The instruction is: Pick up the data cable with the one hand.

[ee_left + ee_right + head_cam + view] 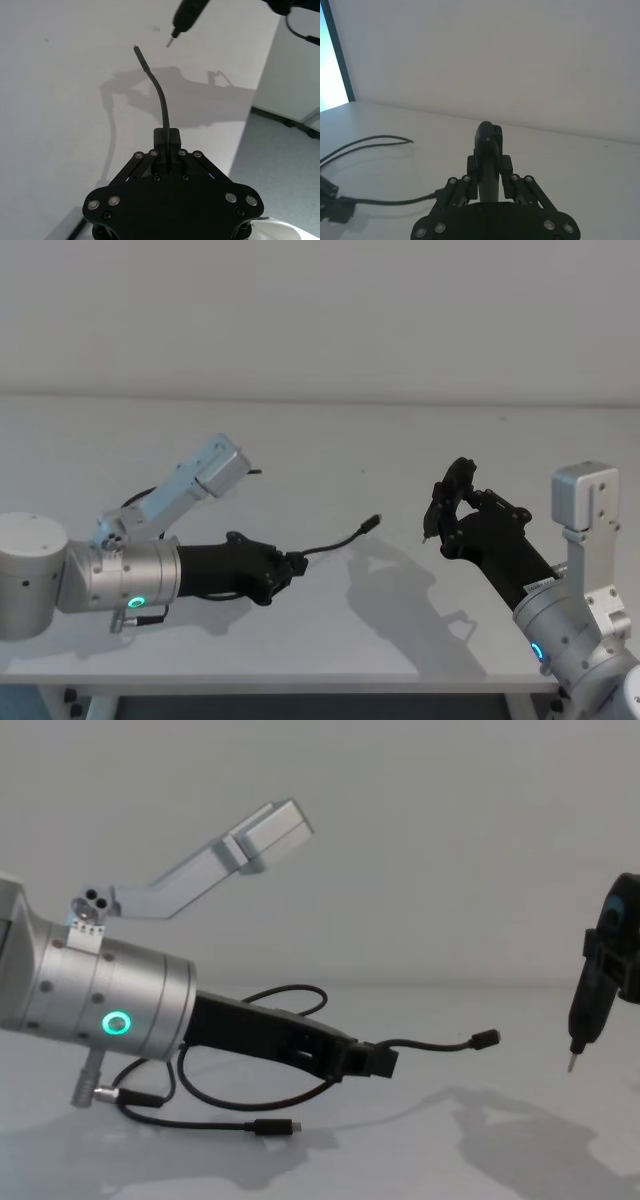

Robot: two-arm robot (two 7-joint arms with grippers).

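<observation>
Head view: you won't see the loops of the long, thin black data cable [335, 543]. The silver left arm [110, 575] and the black angular two-finger left gripper [298, 563] cover them.

Left wrist view: the spot where that gripper pinches the data cable sits behind its own black body. The top edge cuts off the black pointed right gripper [186, 19].

Chest view: part of the loop runs behind the left gripper. The right edge clips the right gripper, and the left edge clips the left arm.

Right wrist view: the data cable runs off the left edge.

The plug types are too small for you to tell.
</observation>
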